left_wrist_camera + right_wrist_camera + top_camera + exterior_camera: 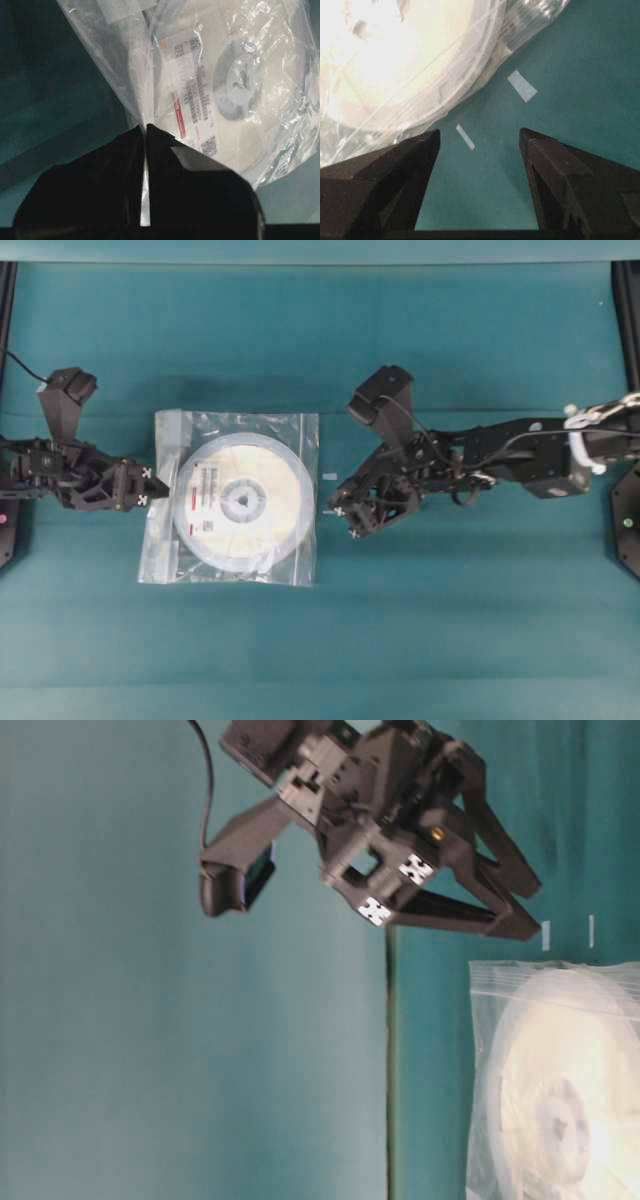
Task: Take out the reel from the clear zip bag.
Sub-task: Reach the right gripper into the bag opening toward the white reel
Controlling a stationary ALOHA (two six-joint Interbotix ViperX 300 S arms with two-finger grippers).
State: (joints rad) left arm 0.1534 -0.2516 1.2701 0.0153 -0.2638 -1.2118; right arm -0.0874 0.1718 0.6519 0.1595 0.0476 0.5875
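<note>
**The bag waits between two arms**

The clear zip bag (235,498) lies flat on the green tabletop (450,640), with the reel (243,502) inside it. The left gripper (158,486) has its jaws shut tight on the bag's left edge, pinching a fold of plastic.

The right gripper (338,512) is just beside the bag's right edge, not touching it. Its jaws stand wide open and hold nothing. In the right wrist view the bag and reel lie ahead and a bit to the left of the open jaws, and two small bits of white tape (522,85) sit on the cloth between.

I think the right arm must reach forward next.
</note>
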